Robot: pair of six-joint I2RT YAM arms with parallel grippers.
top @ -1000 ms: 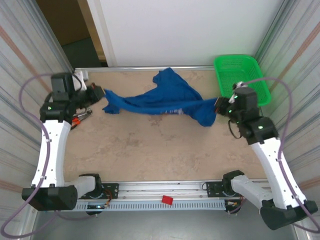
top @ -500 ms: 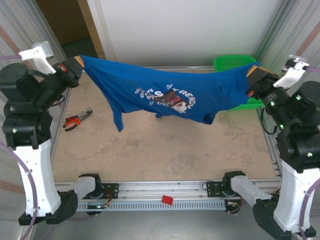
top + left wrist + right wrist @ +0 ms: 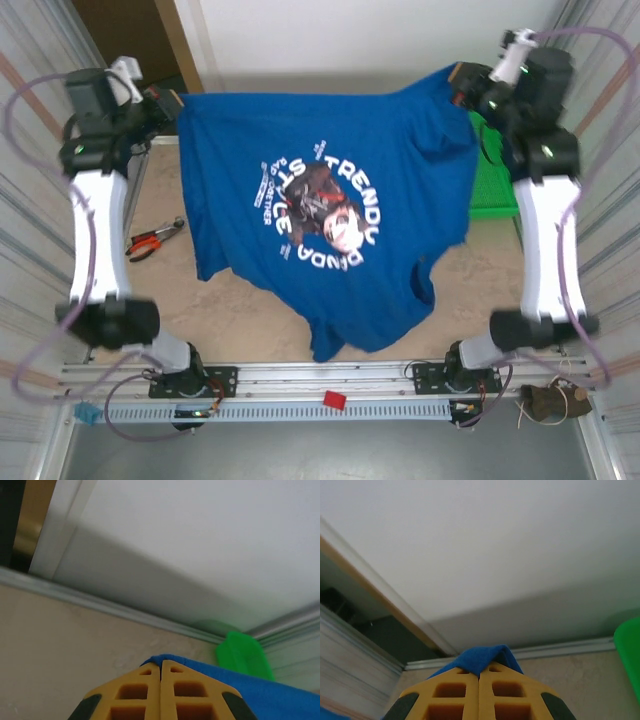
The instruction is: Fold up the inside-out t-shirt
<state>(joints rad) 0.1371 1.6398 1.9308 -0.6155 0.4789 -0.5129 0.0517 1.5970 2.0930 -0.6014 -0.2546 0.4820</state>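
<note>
While the left end effector [image 3: 172, 103] and right end effector [image 3: 462, 80] each pinch a top corner, jaws fully closed, the royal-blue cloth t-shirt [image 3: 320, 210] hangs spread over the beige desk [image 3: 250, 300].
Its right edge covers part of the green plastic mesh basket [image 3: 492, 180]; orange-handled pliers [image 3: 155, 238] lie exposed at left.

The t-shirt [image 3: 320, 210] is hanging spread above the table [image 3: 160, 300], with its far-left corner in the left gripper [image 3: 172, 103] and its far-right corner in the right gripper [image 3: 460, 80]. A basket [image 3: 495, 190] is sitting at the table's right side, partly behind the shirt's right edge. Pliers [image 3: 153, 238] are lying on the table to the left of the shirt.
</note>
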